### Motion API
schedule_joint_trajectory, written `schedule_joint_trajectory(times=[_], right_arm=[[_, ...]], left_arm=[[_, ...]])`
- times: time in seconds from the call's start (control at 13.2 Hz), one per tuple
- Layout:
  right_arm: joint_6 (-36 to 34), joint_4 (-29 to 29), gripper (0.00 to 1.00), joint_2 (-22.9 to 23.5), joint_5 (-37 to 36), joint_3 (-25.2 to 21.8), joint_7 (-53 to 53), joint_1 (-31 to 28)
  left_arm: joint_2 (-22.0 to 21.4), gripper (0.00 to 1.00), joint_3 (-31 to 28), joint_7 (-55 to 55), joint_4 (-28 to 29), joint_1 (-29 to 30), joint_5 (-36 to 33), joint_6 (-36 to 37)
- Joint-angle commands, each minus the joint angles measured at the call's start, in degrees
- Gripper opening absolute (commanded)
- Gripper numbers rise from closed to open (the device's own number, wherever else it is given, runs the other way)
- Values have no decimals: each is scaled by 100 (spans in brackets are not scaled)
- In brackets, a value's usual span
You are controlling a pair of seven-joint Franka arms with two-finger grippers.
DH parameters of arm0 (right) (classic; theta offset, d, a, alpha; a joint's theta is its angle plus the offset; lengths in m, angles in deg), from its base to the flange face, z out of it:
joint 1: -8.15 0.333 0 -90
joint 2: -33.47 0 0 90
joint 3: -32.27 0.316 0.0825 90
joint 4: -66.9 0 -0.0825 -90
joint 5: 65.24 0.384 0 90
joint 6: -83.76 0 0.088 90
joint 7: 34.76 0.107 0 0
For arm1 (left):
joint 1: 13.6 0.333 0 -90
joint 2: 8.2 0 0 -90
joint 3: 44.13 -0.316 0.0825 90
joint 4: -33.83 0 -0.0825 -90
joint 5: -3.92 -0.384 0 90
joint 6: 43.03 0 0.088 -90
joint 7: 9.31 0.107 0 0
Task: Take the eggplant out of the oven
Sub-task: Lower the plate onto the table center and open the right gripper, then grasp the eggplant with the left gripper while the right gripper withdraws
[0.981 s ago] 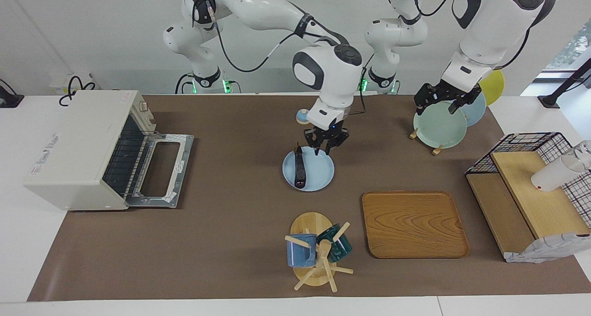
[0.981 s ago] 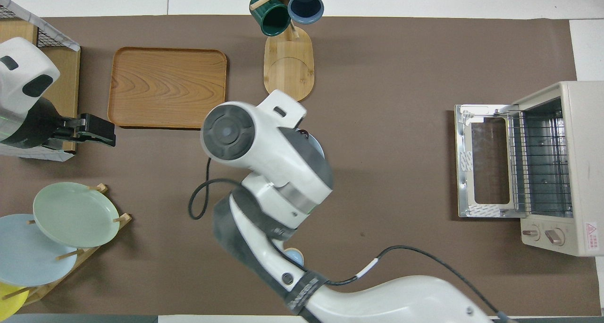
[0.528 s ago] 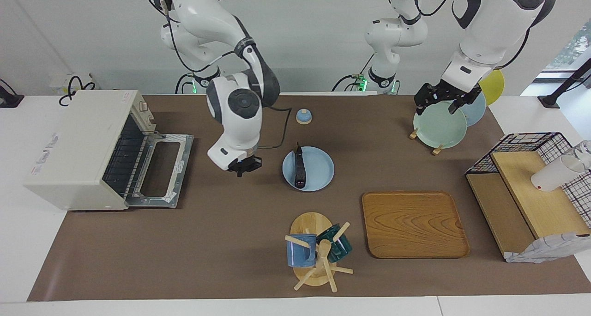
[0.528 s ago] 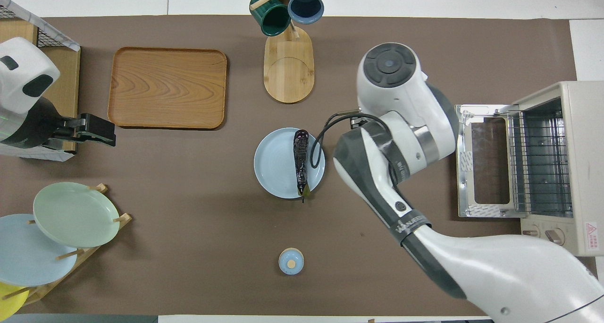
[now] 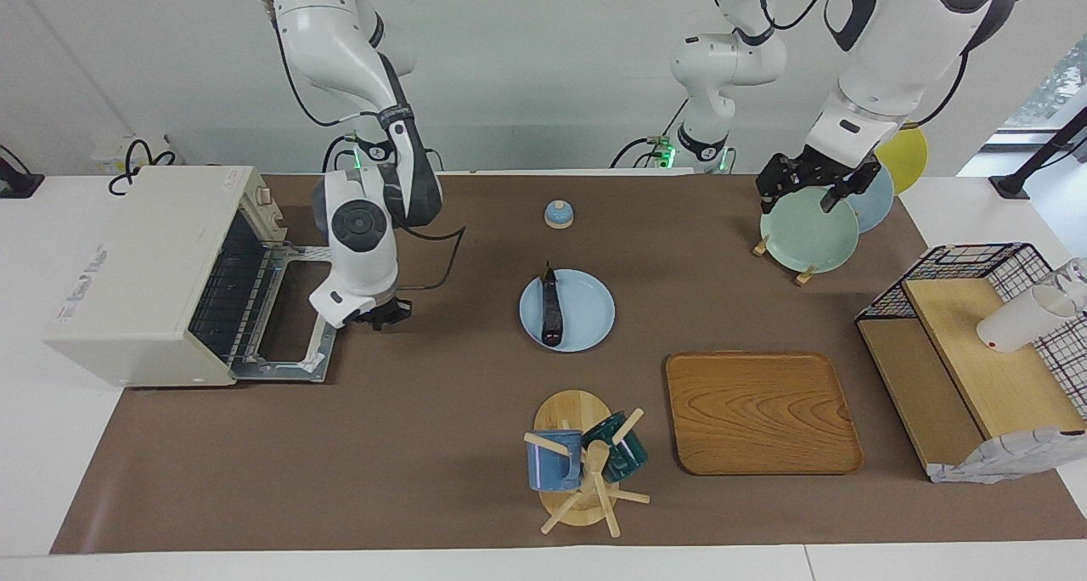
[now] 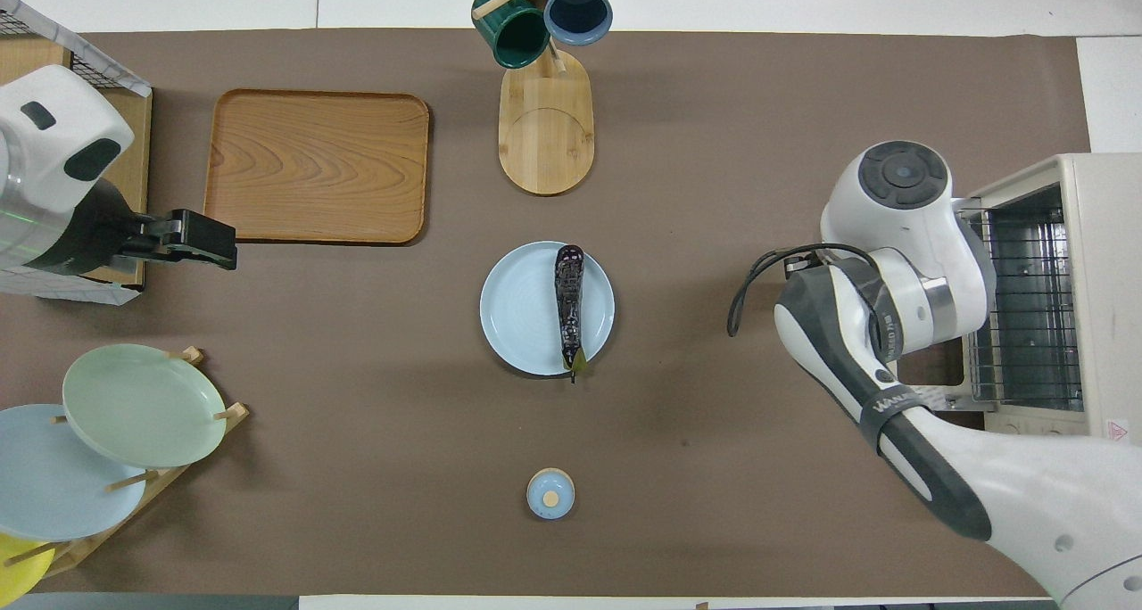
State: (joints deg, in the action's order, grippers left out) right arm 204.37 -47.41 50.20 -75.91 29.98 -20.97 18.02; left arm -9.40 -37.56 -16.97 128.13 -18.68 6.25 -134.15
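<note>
Dark purple eggplant [image 5: 552, 311] on a pale blue plate [image 5: 588, 313]; off-white oven [image 5: 136, 267].

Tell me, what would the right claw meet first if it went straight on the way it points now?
Probably the brown table mat, just beside the oven's open door; the right claw points down there, though depth is unclear. The left claw waits over the plates.

High opposed views, shared table [image 5: 442, 411]
</note>
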Motion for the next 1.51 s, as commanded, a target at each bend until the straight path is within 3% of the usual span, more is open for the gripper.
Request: schedule_joint_trajectory(times=[0.0,0.38,0.6,0.83,1.06,1.43], right_arm=[[200,-408,0,-258,-111,79,-446,-492],[261,-452,0,-258,-129,80,-526,-600],[-167,-40,0,-240,-690,97,-579,-582],[-967,706,0,-240,-700,106,-877,-591],[-1215,963,0,-406,-613,80,-1455,-757],[-1671,954,0,-793,-586,88,-2037,-1091]], left_arm=[[49,100,-41,-122,89,-361,162,-257],[654,100,-41,-1104,71,-1142,575,-1046],[1251,100,-41,-1449,54,-1670,646,-1732],[1866,100,-50,-1545,89,-2135,646,-2487],[2491,100,-68,-1985,80,-2575,567,-3278],[2660,100,-76,-1994,605,-2822,558,-3964]])
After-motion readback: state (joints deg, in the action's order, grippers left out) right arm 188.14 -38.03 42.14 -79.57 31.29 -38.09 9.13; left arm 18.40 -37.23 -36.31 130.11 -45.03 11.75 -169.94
